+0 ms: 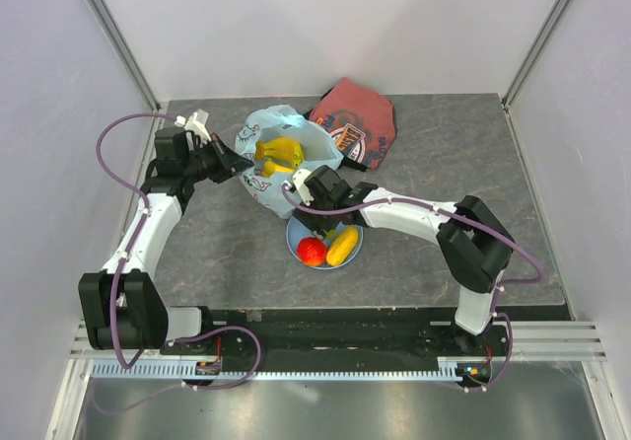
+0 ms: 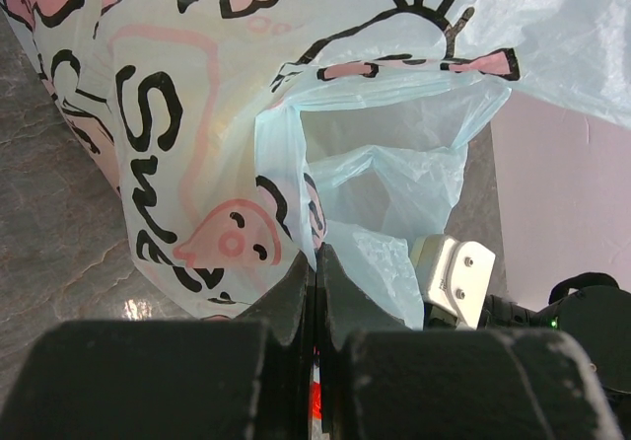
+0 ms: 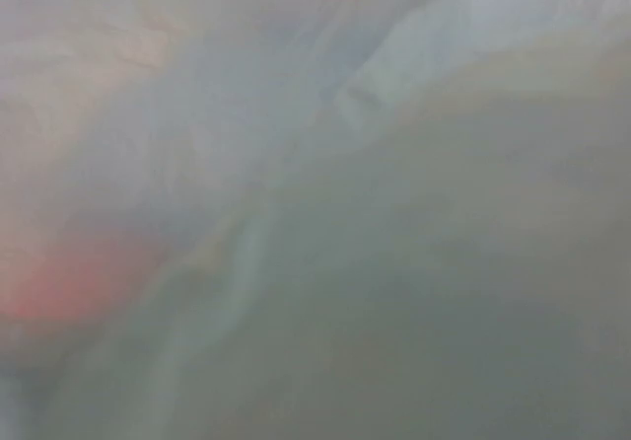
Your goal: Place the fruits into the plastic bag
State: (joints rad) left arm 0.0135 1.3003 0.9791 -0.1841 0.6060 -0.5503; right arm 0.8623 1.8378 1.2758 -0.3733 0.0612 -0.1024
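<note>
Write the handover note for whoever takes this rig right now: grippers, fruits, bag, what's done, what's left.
Left gripper: shut on the film of the plastic bag, holding its mouth up.
Right gripper: over the back of the plate, at a green fruit. Its camera view is blurred against the film, so open or shut cannot be told.
Bananas: inside the bag.
Red round fruit and yellow oblong fruit: side by side on the light-blue plate, just in front of the bag.
Done: bananas bagged.
Left: the red and yellow fruits. Also the green fruit on the plate, under the right gripper.
</note>
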